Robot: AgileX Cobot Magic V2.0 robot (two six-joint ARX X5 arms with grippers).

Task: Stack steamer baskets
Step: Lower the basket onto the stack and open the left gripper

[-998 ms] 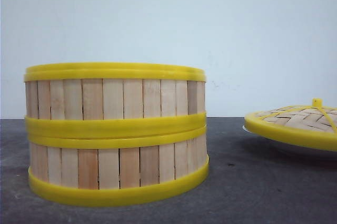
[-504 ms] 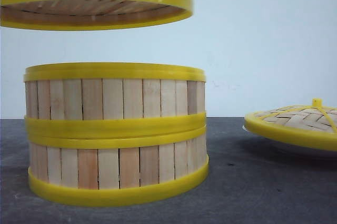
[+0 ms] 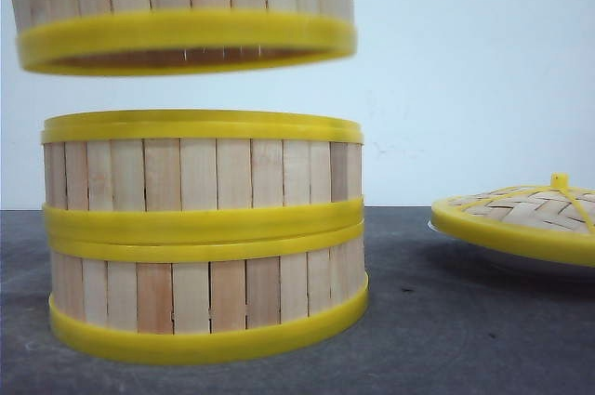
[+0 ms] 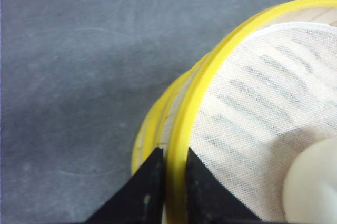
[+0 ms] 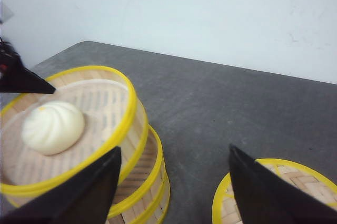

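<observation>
The landmark was the stack of two steamer baskets (image 3: 204,237) that stood on the dark desk (image 3: 446,321), one seated squarely on the other, their yellow rims meeting in a double band at mid-height. A third steamer basket (image 3: 186,14) hung in the air directly above the stack, clear of its top rim with a band of white wall showing between them, and it sat slightly tilted and a touch off-centre toward the stack's left side in the front view.

The left tool (image 4: 168,182) gripped that raised basket: its two black fingers (image 4: 147,192) were pinched on the yellow top rim (image 4: 210,87), one finger outside the wall and one inside. Inside the raised basket lay a white mesh liner (image 4: 253,108) and on it a pale steamed bun (image 5: 52,127), which sat near the wall held by the tool.

The right tool (image 5: 174,182) stood open, its dark fingers (image 5: 79,192) spread wide with nothing between them, poised to the right of the stack.

To the right of the stack, well apart from it, a woven bamboo lid (image 3: 521,214) with a yellow rim and knob rested tilted on a white plate (image 3: 502,260).
</observation>
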